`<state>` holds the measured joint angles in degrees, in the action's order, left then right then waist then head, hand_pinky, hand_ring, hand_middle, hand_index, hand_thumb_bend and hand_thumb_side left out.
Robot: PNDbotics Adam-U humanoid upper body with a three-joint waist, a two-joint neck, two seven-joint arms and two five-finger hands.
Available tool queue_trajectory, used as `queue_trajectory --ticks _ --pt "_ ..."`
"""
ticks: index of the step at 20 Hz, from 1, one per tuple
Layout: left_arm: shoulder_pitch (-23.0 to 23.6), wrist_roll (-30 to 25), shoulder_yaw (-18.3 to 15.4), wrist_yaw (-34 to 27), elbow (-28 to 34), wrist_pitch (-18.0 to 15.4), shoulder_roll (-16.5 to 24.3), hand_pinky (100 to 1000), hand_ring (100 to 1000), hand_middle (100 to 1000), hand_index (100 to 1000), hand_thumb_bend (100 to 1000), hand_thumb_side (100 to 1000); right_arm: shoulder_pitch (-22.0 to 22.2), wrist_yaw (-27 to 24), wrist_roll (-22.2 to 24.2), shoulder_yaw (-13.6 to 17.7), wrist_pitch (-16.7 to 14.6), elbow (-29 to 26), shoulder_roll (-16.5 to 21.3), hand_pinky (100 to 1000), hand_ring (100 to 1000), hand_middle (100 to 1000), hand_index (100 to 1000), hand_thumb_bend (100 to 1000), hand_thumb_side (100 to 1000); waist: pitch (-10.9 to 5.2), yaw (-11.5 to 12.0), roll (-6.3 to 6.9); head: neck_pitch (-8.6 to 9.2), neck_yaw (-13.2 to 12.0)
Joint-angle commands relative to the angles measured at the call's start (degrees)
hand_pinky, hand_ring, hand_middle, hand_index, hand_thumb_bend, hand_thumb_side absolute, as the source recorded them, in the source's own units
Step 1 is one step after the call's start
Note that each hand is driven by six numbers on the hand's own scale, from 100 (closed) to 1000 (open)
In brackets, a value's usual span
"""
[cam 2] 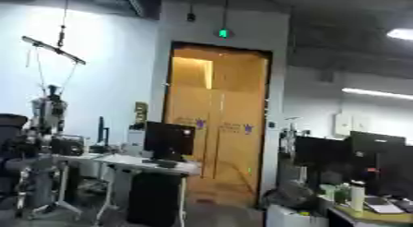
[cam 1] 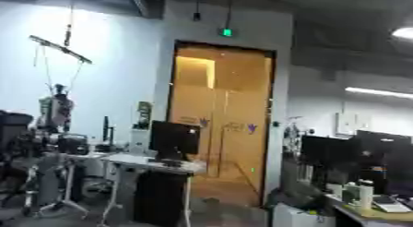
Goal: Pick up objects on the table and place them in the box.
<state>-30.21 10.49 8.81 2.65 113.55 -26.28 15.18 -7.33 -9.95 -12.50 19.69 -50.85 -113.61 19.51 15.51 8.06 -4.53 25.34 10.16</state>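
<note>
Neither of my hands shows in either eye view. The work table, the box and the objects to pick up are out of sight too. My head camera looks out across the room instead of down: I see a tall orange doorway (cam 1: 224, 120) in a pale wall, with a green sign (cam 1: 227, 32) above it.
A white desk (cam 1: 149, 164) with a dark monitor (cam 1: 174, 140) stands left of the doorway. Equipment on stands (cam 1: 55, 129) fills the far left. More dark monitors (cam 1: 355, 154) sit on a desk (cam 1: 375, 214) at the lower right. Open floor (cam 1: 222, 207) lies before the door.
</note>
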Motion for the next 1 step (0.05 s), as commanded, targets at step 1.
queue_trajectory --ticks 1 --pt "-0.01 -1.95 0.16 0.78 1.04 -0.39 0.91 566 715 769 855 100 649 -0.06 -1.01 -0.04 0.57 -0.3 -0.98 1.91 795 771 804 844 138 766 -1.3 -0.39 0.44 -0.81 0.04"
